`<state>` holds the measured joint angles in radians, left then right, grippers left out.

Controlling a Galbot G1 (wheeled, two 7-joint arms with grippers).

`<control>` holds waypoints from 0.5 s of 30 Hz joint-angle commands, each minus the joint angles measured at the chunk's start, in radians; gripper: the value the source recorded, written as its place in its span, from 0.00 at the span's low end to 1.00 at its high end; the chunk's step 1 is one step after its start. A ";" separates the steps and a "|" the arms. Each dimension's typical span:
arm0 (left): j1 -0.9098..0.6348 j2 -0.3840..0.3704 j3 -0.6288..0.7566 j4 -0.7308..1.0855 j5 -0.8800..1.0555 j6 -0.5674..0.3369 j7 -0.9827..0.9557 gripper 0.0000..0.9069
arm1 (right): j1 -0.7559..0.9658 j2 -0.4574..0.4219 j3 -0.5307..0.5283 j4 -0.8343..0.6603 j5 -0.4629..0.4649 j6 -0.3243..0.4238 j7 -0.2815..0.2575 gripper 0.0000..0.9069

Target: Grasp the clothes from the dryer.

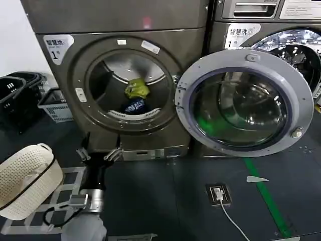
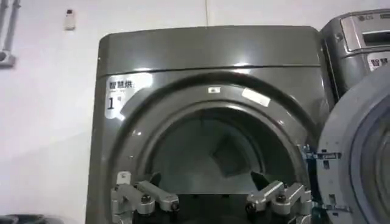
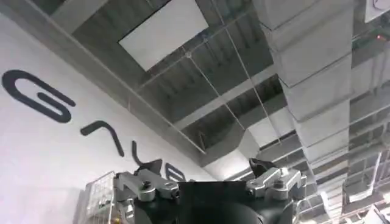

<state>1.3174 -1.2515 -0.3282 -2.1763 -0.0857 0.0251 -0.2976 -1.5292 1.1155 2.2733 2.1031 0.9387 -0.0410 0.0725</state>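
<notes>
The dryer point(image 1: 65, 70) stands with its round door point(image 1: 244, 100) swung open to the right. Inside the drum lie the clothes: a yellow-green piece point(image 1: 136, 89) above a dark navy piece with white print point(image 1: 134, 106). My left gripper point(image 1: 99, 152) hangs open just below and in front of the porthole's lower left rim, nothing between its fingers. In the left wrist view the same gripper point(image 2: 207, 180) faces the dryer point(image 2: 213, 61) and its dark drum. My right gripper point(image 3: 206, 165) is open and empty, pointing up at the ceiling.
A white perforated basket point(image 1: 25, 181) sits on the floor at my left. Black baskets point(image 1: 15, 95) and a grey one point(image 1: 55, 105) stand beside the dryer. A second machine point(image 1: 281, 30) stands behind the open door. A floor socket with a cable point(image 1: 218, 193) lies ahead.
</notes>
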 commanded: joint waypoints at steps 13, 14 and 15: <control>-0.003 -0.004 0.002 0.005 0.003 0.002 0.000 1.00 | 0.011 0.002 -0.027 0.004 -0.031 0.010 -0.039 1.00; -0.004 -0.004 0.002 0.005 0.003 0.002 0.000 1.00 | 0.013 0.004 -0.030 0.005 -0.031 0.012 -0.041 1.00; -0.003 -0.003 0.002 0.005 0.003 0.002 0.000 1.00 | 0.014 0.005 -0.032 0.006 -0.030 0.015 -0.044 1.00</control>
<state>1.3134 -1.2551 -0.3269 -2.1715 -0.0826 0.0257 -0.2976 -1.5176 1.1188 2.2456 2.1081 0.9165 -0.0305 0.0402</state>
